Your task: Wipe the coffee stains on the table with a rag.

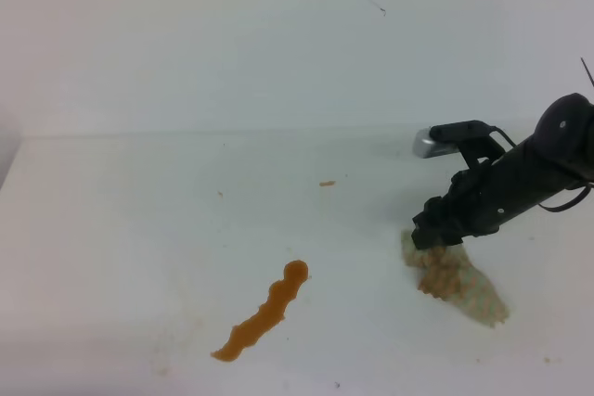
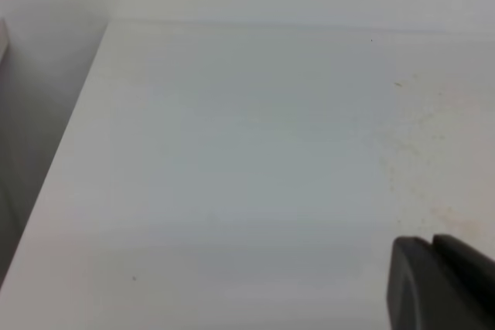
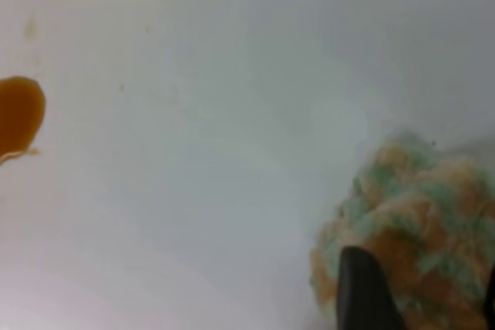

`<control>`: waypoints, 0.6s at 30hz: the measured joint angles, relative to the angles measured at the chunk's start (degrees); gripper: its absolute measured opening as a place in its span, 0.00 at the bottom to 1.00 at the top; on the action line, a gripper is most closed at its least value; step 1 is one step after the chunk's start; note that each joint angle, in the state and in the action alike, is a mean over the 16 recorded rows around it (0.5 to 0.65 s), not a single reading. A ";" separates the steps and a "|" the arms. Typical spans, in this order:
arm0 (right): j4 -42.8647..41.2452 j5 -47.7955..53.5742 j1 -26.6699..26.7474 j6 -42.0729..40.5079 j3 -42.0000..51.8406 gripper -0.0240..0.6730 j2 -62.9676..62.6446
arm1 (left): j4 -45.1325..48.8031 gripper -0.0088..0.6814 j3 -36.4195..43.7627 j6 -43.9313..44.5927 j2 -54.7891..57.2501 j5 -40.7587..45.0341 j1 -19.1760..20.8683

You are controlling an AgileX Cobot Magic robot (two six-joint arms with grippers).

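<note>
- High view: you are looking at the right gripper (image 1: 436, 234) hanging over the far-left end of the rag (image 1: 455, 283), its tip right at the cloth. From here you cannot tell whether the jaws are gripping or only touching. The rag is lying crumpled on the table (image 1: 139, 229), right of centre. The stain (image 1: 264, 312) is sitting well apart to its left — a wavy orange-brown streak, still wet-looking and unwiped. A small speck (image 1: 327, 183) is lying farther back.
- Left wrist view: you are seeing bare table (image 2: 232, 152) with faint tan smears (image 2: 421, 152) at the right. Only a dark corner of the left gripper (image 2: 441, 284) is showing, so its state cannot be told.
- Right wrist view: one dark finger (image 3: 363, 291) is standing on the rag's (image 3: 418, 222) left side, and a second is just showing at the right edge — the jaws are standing apart with the blotched cloth between them, not yet clenched. The stain's rounded end (image 3: 17, 117) is peeking in at the far left.
- Risks, as you might judge them: if you are closing on only a thin fold, the rag could slip free during the drag. If you are pressing too lightly, the wet streak may smear wider instead of lifting. An already blotched cloth could also be leaving fresh marks.
</note>
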 joint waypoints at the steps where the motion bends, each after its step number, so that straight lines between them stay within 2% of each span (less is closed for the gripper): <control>1: -0.01 0.08 0.00 -0.02 0.01 0.51 0.20 | 0.00 0.01 0.00 0.00 0.00 0.00 0.00; 10: -0.25 0.48 0.00 -0.09 -0.15 0.48 2.05 | 0.00 0.01 0.00 0.00 0.00 0.00 0.00; 18: 0.84 1.00 0.04 -0.32 -0.27 0.28 2.95 | 0.01 0.01 0.13 0.00 0.00 0.00 0.00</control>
